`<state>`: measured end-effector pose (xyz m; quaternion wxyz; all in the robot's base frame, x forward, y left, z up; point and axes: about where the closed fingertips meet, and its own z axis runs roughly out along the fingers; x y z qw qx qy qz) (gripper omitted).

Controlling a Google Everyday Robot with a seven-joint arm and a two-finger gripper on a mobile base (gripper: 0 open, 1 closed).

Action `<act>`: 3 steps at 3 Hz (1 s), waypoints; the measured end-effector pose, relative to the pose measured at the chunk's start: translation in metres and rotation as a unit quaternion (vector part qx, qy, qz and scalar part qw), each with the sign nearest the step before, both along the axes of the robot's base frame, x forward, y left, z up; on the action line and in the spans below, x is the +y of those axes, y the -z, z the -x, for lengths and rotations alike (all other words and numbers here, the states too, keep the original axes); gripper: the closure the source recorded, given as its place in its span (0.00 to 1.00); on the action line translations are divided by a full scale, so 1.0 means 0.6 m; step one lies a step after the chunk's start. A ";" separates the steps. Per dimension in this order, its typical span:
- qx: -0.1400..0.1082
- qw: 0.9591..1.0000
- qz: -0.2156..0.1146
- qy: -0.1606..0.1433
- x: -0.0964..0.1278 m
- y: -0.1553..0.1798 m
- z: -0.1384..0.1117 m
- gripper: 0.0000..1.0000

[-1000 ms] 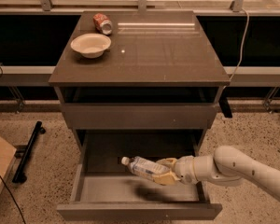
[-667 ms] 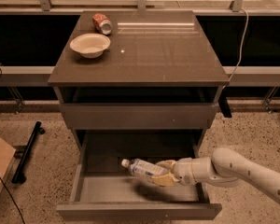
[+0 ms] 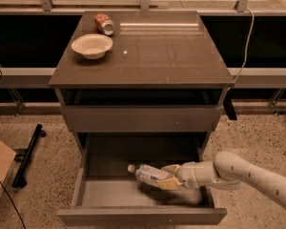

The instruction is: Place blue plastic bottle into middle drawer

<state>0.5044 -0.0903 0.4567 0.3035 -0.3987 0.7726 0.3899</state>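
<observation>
Camera view looks down on the open middle drawer [image 3: 109,197], pulled out toward the viewer, with its plain front edge nearest and a paler grey floor behind it. Inside the drawer's span, right of centre, the blue plastic bottle [image 3: 150,174] lies almost level, its long axis running left to right across the drawer. Its white cap points left and slightly away, and its base points right. The bottle is small and clear, with a pale bluish-white label around its body. Whether it touches the drawer floor cannot be told. The gripper [image 3: 169,179] sits at the bottle's base end, its tan fingers [image 3: 170,169] opening above and below the bottle. The white arm [image 3: 248,175] reaches in over the drawer's right wall. Above the drawer is the closed flat-fronted drawer [image 3: 140,118]. On the dark counter [image 3: 171,51], a white bowl [image 3: 92,46] stands near the left edge, and a crushed red-and-white can [image 3: 105,24] lies just behind it.
</observation>
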 end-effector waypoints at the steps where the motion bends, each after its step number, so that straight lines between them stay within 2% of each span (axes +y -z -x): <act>1: 0.016 1.000 0.014 -0.004 -0.007 0.031 0.002 0.34; 2: 0.025 0.999 0.031 0.000 -0.016 0.056 0.005 0.11; 3: 0.032 0.998 0.049 0.013 -0.026 0.074 0.010 0.00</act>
